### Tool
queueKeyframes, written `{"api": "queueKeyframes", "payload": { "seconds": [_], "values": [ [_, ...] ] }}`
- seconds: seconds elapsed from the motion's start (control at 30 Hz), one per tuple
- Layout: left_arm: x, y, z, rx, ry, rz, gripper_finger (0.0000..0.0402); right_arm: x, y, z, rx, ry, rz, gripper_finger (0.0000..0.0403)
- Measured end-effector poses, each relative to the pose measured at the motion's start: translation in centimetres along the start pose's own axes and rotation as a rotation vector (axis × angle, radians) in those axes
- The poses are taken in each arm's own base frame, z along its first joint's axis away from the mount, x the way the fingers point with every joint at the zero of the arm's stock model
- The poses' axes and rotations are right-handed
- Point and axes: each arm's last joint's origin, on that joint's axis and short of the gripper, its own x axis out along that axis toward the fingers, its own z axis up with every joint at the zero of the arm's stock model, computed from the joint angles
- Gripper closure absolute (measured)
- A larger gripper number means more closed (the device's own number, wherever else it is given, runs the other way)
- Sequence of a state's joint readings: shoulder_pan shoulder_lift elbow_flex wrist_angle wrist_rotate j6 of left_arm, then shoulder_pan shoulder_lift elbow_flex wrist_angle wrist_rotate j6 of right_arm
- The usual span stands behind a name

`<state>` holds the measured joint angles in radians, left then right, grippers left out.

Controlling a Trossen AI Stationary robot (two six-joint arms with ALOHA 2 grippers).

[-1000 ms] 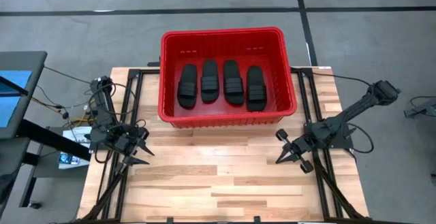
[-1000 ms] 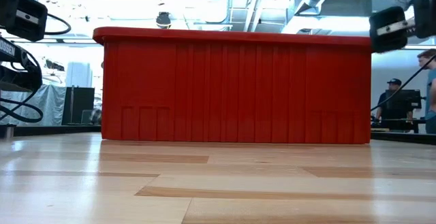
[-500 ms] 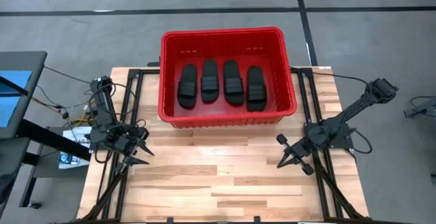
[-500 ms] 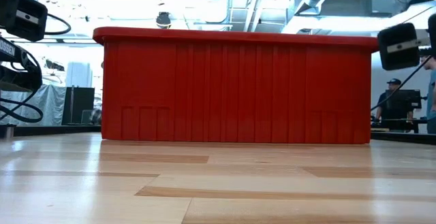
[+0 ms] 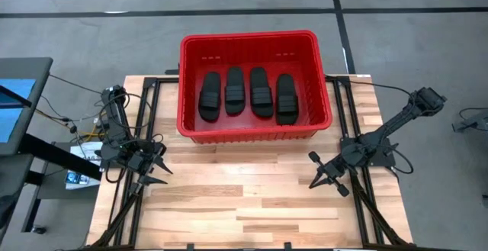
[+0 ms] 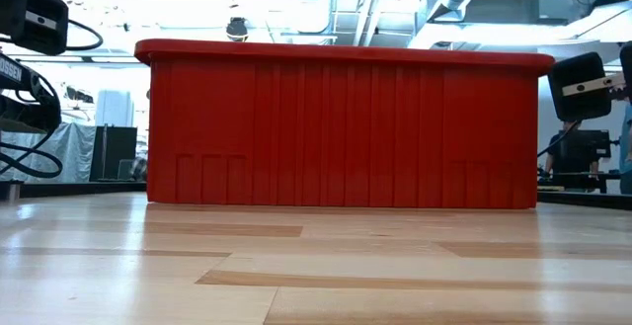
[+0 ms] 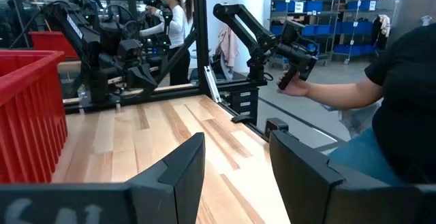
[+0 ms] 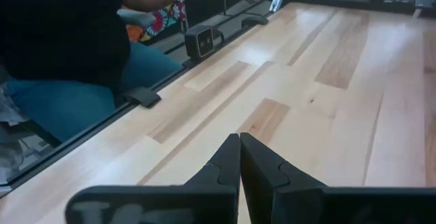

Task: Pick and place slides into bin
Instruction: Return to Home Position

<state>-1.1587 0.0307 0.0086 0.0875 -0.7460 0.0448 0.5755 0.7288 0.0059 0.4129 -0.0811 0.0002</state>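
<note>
The red bin (image 5: pixel 248 36) is sitting at the middle of the wooden table's (image 5: pixel 252 201) far edge, as the low view looks across it, with its long side facing the open boards. In the low view its ribbed front wall (image 6: pixel 341 127) is filling most of the width and hiding whatever is inside.

From above, all four black slides (image 5: pixel 261 92) are lying on the bin's floor. They are lined up side by side in one row, with their straps up and their long axes running from front wall to back wall. The leftmost slide (image 5: pixel 210 96) is tilting slightly away from the others.

The left gripper (image 5: pixel 158 173) is hanging over the table's left edge, near the bin's front left corner but well apart from it. In its own wrist view the left gripper (image 7: pixel 235 139) is showing a wide gap between its fingers (image 7: pixel 180 166), with nothing but bare boards between them.

The right gripper (image 5: pixel 316 178) is hovering over the table's right side, in front of the bin's right corner and apart from it. In its wrist view the right gripper (image 8: pixel 238 137) is showing both fingers pressed together with nothing between them.

A seated person in a dark top (image 8: pixel 65 26) is showing just beyond the table's near edge. In the left wrist view this person's hand (image 7: pixel 300 88) is gripping a handle on a dark arm beside the table. Another person in a white top (image 7: pixel 177 23) is standing farther back in the room.
</note>
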Motion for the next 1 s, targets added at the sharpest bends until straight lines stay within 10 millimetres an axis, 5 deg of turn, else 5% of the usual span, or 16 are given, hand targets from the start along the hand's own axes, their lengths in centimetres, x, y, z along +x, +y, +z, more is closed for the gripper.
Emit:
{"api": "queueKeyframes", "payload": {
  "seconds": [1.0],
  "values": [
    [0.00, 0.00, 0.00, 0.010, 0.000, 0.000, 0.0246, 0.06, 0.00, -0.13, 0.001, 0.011, 0.000, 0.0402]
  ]
}}
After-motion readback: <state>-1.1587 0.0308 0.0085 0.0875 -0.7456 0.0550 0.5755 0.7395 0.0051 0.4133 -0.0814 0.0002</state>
